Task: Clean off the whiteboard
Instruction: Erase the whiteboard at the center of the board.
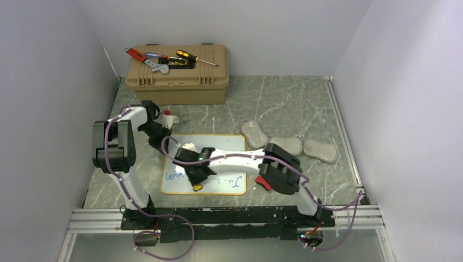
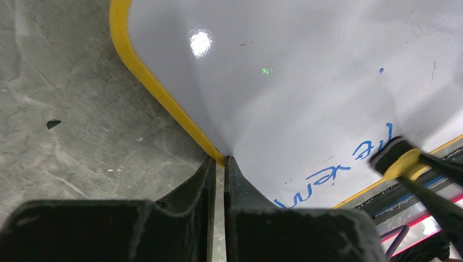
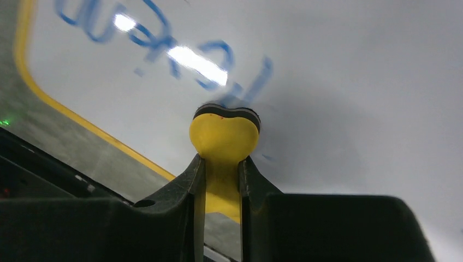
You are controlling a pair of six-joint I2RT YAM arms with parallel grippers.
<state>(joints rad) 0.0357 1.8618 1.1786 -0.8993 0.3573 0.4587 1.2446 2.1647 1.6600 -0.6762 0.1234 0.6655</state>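
So both arms are over the counter [image 1: 284,103]. The right arm [image 1: 240,161] is the long reach here: it comes up from its base, folds at the elbow on the right of the whiteboard [image 1: 224,143], and the forearm lies leftward across the board's middle, hiding a good strip of it from the overhead camera. The left arm [image 1: 112,147] stands up tall on the left, folds at the top and comes down to the board's far left corner.

The board itself lies flat on the counter right in front of the bases. It has blue handwriting [image 1: 233,183] along its near edge.

The left tool [image 2: 221,164] is pinched nearly closed right on the yellow frame [image 2: 147,82] at the board's edge, and looks like it's clamping it. The right tool [image 3: 221,159] is closed around a yellow eraser [image 3: 224,134], gripping its handle, with the dark felt end down against the white surface beside the blue writing.

Other stuff: a tan toolbox [image 1: 174,87] sits at the back left, well apart from the board, with screwdrivers [image 1: 196,57] and a wrench [image 1: 155,65] lying on its lid. Three grey pads [image 1: 254,134] lie in a row off the board's far right corner, the nearest one just beside it. Nothing sits on the board except the eraser.
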